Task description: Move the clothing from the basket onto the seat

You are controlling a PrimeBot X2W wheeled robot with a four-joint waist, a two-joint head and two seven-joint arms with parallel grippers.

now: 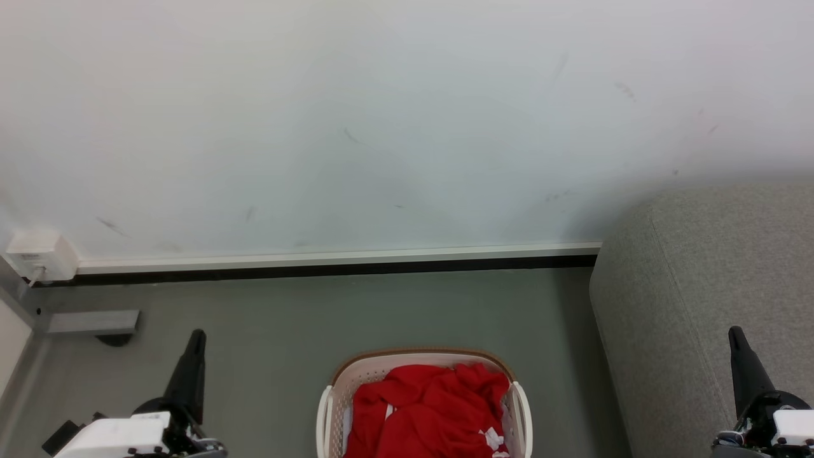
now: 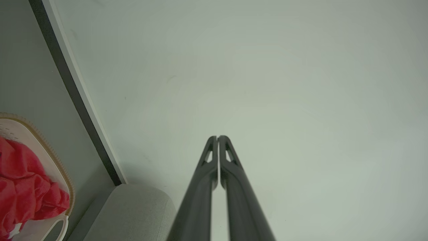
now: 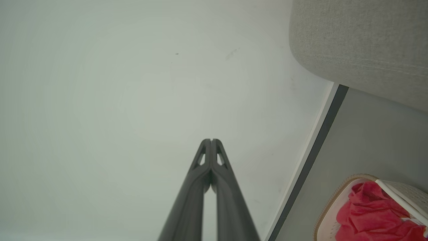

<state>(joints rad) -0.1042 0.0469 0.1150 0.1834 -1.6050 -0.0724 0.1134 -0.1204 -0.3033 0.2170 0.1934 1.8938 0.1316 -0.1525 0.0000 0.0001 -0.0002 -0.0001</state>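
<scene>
Since the clothing (image 1: 426,407) lies in the basket (image 1: 420,356), pickup seems not yet begun; left gripper (image 1: 196,340) and right gripper (image 1: 738,340), both clenched empty, must likely open and reach down.

Perforated plastic basket (image 1: 340,388); soft clothing (image 1: 429,407)

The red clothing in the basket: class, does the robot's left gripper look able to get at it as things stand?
Probably yes. The clothing lies uncovered in the open-topped basket, with only bare floor between it and the left gripper. That gripper is shut and must open first.
</scene>
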